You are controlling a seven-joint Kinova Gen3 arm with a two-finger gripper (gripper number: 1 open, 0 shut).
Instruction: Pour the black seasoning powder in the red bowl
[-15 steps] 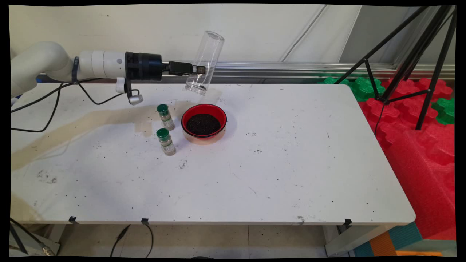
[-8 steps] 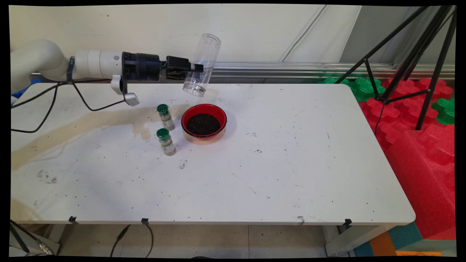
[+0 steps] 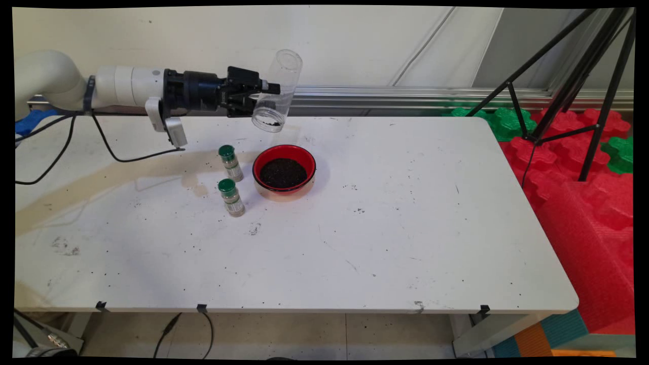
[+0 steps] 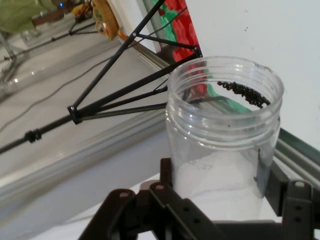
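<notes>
My gripper is shut on a clear plastic jar, held in the air above the table's far side. The jar is tilted, with its mouth down and to the left, up and left of a red bowl full of dark grains. In the hand view the jar stands between the fingers of my gripper, with a small cluster of dark grains clinging inside its rim. Two small green-capped bottles stand upright just left of the bowl.
Loose dark grains speckle the white table. A black tripod stands beyond the table's right end, over red and green foam mats. Black cables hang from the arm at the left.
The hand has drawn back a little to the left and rolled. The jar went with it, and its mouth now faces more toward the near side.
</notes>
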